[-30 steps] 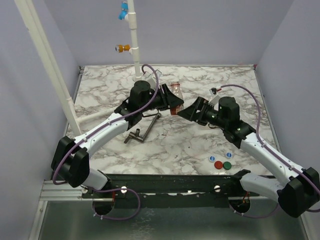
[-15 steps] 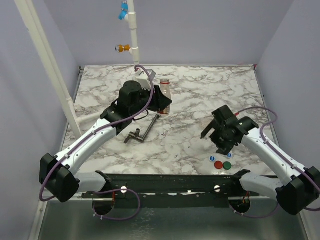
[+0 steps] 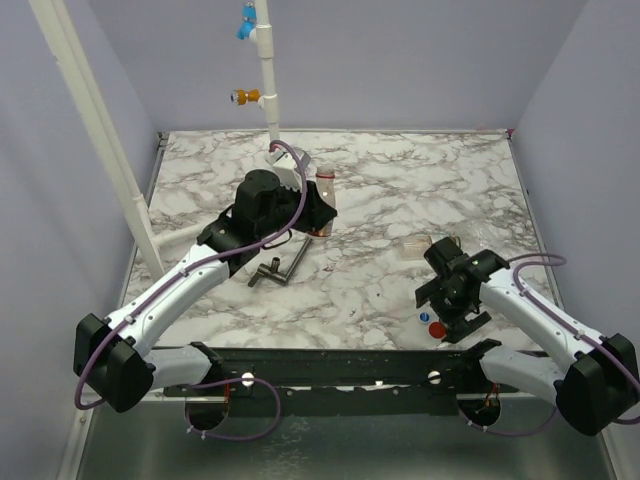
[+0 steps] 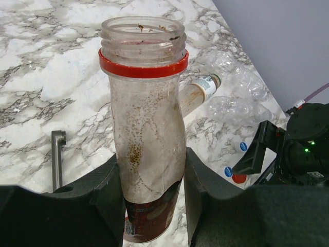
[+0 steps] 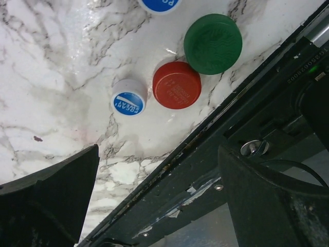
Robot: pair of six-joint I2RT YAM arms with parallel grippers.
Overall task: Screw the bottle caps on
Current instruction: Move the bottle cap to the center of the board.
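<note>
My left gripper (image 3: pixel 320 212) (image 4: pixel 149 206) is shut on a clear bottle (image 4: pixel 146 123) (image 3: pixel 324 195) with a red neck ring and a reddish label, held upright with its mouth open and no cap on it. The bottle caps lie near the table's front edge: a red cap (image 5: pixel 177 85) (image 3: pixel 437 329), a green cap (image 5: pixel 213 43) and two white-and-blue caps (image 5: pixel 129 96) (image 5: pixel 159 4). My right gripper (image 5: pixel 159 195) (image 3: pixel 443 320) hangs open and empty over that front edge, and the caps lie just beyond its fingertips.
Several more clear bottles (image 4: pixel 198 92) (image 3: pixel 415 247) lie on the marble table (image 3: pixel 380 280) right of centre. A bent metal pipe lies left of centre. A white pipe (image 3: pixel 268 90) with orange and blue fittings stands at the back. The black base rail (image 5: pixel 231 154) borders the front edge.
The right gripper has left the bottle, swung back to the caps at the front edge and opened fully. The left arm has carried the bottle slightly left, holding it upright.
</note>
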